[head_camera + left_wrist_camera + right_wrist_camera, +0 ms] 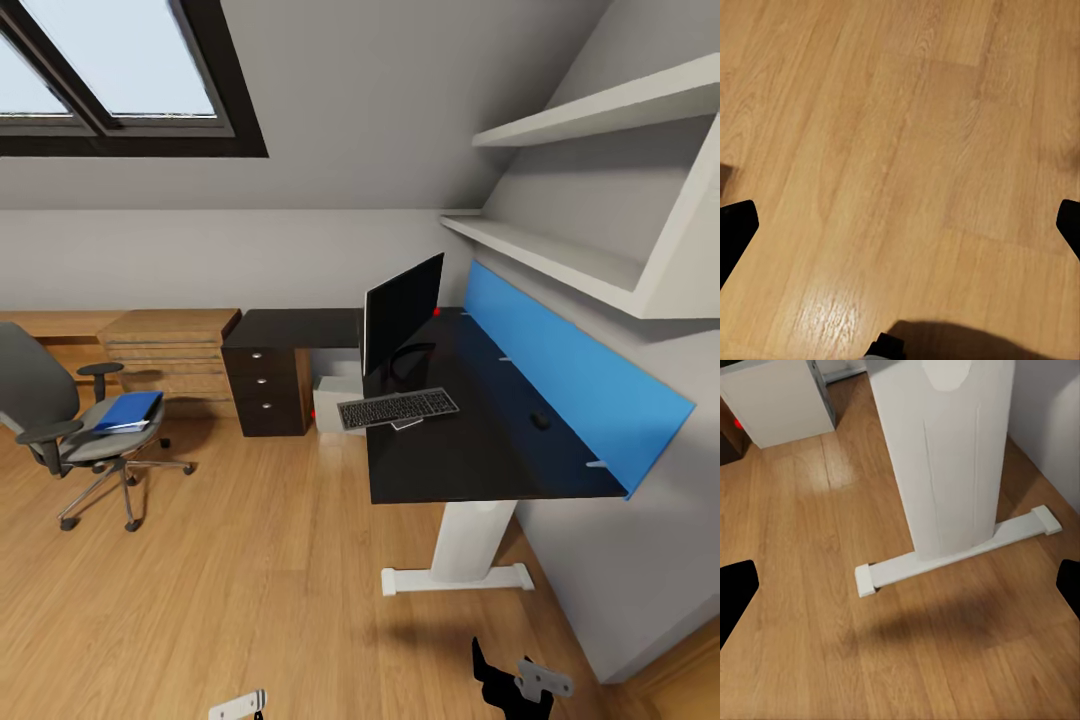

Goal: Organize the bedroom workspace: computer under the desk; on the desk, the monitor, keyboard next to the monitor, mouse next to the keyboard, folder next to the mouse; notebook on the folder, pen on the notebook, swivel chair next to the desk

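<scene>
1. Both pincers hang low, holding nothing. The left gripper [900, 225] has its fingertips spread wide over bare floor [907, 150]; the right gripper [900, 592] is spread wide too, with the white desk leg [945, 450] just ahead of it.
2. The folder [128, 411] sits on the swivel chair [70, 420], well off to the left gripper's far side. Driving over carelessly could bump the chair and roll it.
3. The keyboard [398, 408] overhangs the desk [470, 450] edge, up beyond the right gripper, so a clumsy reach could knock it off.
4. The mouse [540, 420] is probably that dark blob near the blue panel [570, 380]; it's easy to miss.
5. The monitor [402, 310] and computer [335, 398] look fine.
</scene>
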